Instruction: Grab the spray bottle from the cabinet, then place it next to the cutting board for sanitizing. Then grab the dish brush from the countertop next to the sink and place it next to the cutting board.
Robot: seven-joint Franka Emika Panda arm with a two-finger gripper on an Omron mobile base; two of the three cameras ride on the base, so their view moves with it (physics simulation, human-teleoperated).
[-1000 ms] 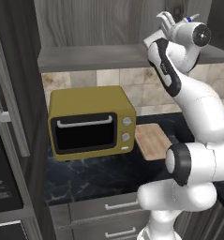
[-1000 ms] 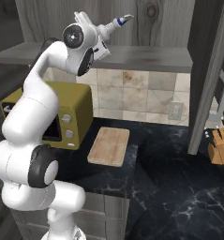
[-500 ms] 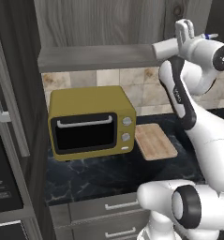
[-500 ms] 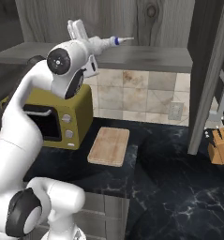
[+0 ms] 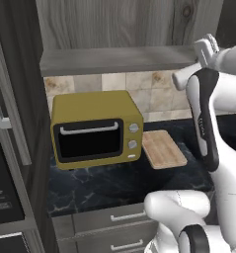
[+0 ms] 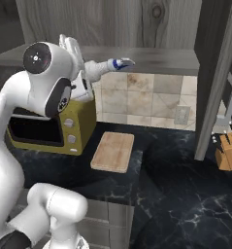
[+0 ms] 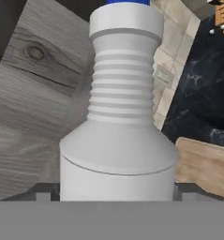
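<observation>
My gripper (image 6: 95, 71) is shut on the off-white spray bottle (image 6: 107, 67), which lies nearly level in the air with its blue head (image 6: 119, 62) pointing right, just below the grey cabinet shelf (image 6: 161, 53). Seen from the hand, the ribbed bottle (image 7: 120, 117) stands close up between the dark fingertips (image 7: 44, 190). The tan cutting board (image 6: 113, 151) lies on the black countertop (image 6: 185, 185) below and slightly right of the bottle, also right of the yellow oven in the left base view (image 5: 163, 148). The dish brush and the sink are out of view.
A yellow toaster oven (image 5: 95, 128) stands left of the board. A wooden knife block (image 6: 228, 151) sits at the far right behind a dark vertical panel (image 6: 212, 87). A tiled wall (image 6: 146, 99) runs behind the counter.
The arm has carried the spray bottle down from in front of the cabinet to just below shelf level. The grip has held.
</observation>
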